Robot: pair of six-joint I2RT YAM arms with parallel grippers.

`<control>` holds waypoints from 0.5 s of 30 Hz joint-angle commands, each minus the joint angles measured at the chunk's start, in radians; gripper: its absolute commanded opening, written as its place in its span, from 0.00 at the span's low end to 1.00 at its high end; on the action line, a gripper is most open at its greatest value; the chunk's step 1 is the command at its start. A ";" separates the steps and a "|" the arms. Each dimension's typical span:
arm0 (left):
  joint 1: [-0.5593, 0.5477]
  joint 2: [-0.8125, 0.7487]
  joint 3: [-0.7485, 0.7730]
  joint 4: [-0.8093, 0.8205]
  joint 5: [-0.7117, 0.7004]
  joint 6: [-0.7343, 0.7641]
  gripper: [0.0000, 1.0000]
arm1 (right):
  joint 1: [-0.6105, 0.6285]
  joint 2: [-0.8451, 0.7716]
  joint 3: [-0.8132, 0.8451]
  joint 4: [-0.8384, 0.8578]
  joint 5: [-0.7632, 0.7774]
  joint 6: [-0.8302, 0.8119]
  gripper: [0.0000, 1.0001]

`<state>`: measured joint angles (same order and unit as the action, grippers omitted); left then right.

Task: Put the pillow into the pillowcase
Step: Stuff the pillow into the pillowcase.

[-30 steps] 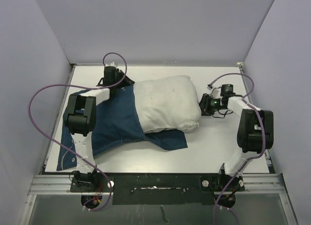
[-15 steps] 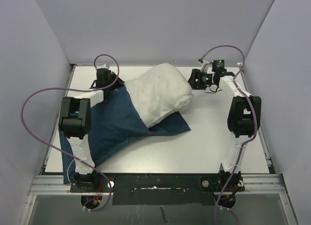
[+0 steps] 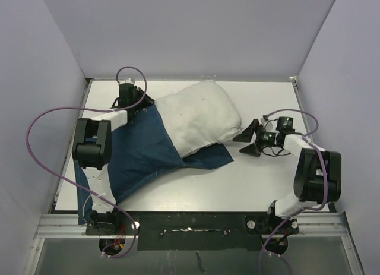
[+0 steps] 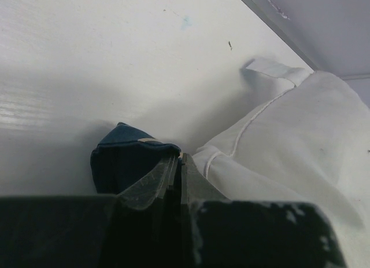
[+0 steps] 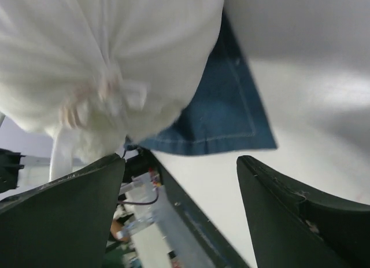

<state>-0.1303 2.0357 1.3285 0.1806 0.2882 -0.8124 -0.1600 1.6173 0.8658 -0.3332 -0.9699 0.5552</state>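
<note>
Pillow (image 3: 199, 117) and right gripper (image 3: 249, 142) are apart: the jaws stand wide open and empty, just off the pillow's right end and pointing at it. The right wrist view shows the gathered pucker (image 5: 110, 94) of that end ahead of the spread fingers (image 5: 75, 221), with a navy corner of the pillowcase (image 5: 225, 120) under it.

Left gripper (image 4: 176, 164) is closed tight, pinching a fold of the navy fabric (image 4: 124, 158) at the far left corner of the pillowcase (image 3: 142, 150). A white seamed edge of the pillow (image 4: 277, 146) sits just beside the pinched fold.

The pillow lies diagonally across the far middle of the table (image 3: 261, 180). Its left end meets the pillowcase and its near edge rests on a blue flap. Most of it is uncovered. The pillowcase is spread flat toward the near left edge, partly under the left arm (image 3: 92, 144).
</note>
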 commanded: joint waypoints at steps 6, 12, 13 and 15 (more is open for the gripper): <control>-0.017 -0.057 0.003 0.074 0.041 -0.036 0.00 | 0.196 -0.117 -0.275 0.237 0.025 0.495 0.82; -0.015 -0.087 -0.024 0.086 0.038 -0.049 0.00 | 0.385 -0.168 -0.268 0.172 0.235 0.669 0.77; -0.015 -0.089 -0.028 0.095 0.040 -0.054 0.00 | 0.425 -0.172 -0.270 0.191 0.279 0.703 0.77; -0.017 -0.089 -0.033 0.107 0.048 -0.067 0.00 | 0.496 -0.172 -0.266 0.221 0.380 0.753 0.83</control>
<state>-0.1360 2.0357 1.3056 0.2199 0.3000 -0.8501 0.2260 1.4883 0.5800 -0.1726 -0.7834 1.1412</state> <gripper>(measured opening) 0.020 0.783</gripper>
